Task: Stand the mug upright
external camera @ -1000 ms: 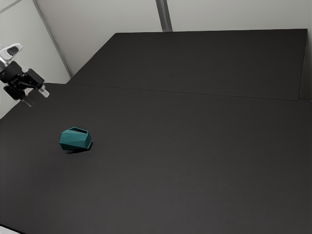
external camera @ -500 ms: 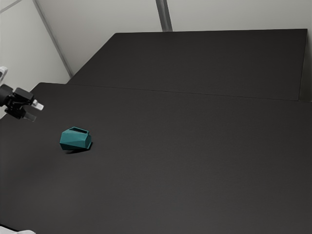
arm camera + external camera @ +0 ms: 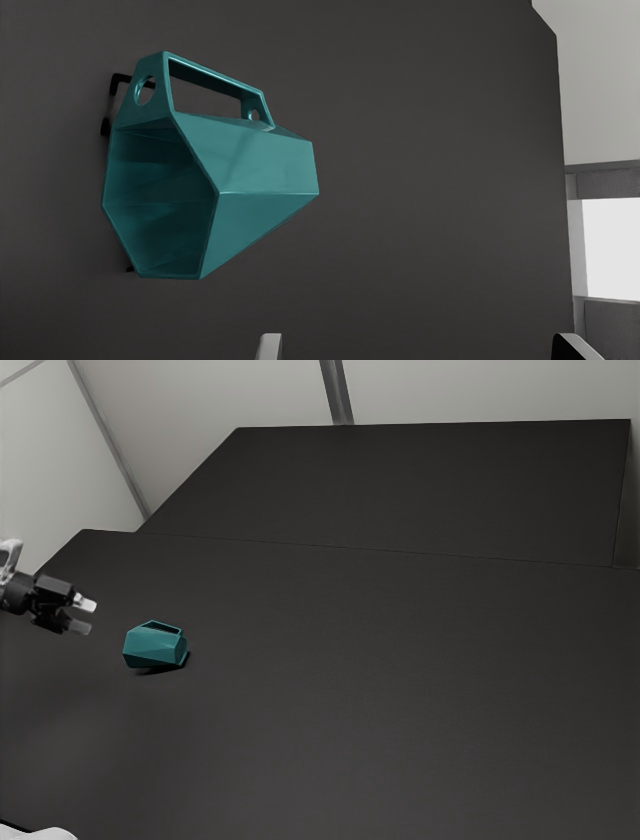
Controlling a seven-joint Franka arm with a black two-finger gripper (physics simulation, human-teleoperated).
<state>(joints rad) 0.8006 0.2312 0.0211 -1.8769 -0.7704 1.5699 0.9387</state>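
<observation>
two things could bite from here imo. the mug (image 3: 155, 647) is on its side at the left of the exterior view, a little below mid-height, and it's got flat faces that slope, so if the gripper (image 3: 84, 616) closes on the tapered body it'll probably squirt out or twist. second, the fingers (image 3: 270, 346) are well apart with nothing between them, and if the hand comes in off-line one tip could bump the handle (image 3: 215, 77) and shove the whole thing along the table (image 3: 400, 690). even with a decent grab, letting go before the base is flat might just tip it back over. gripper's up and to the left of the mug in the exterior view, near but not touching. as for looks, it's teal, a bit shiny, all angular facets, wide at the mouth (image 3: 160, 200) and narrowing toward the other end. the mouth is darker inside. handle's a boxy loop with a round hole through each of its end pieces, kinda neat tbh.
</observation>
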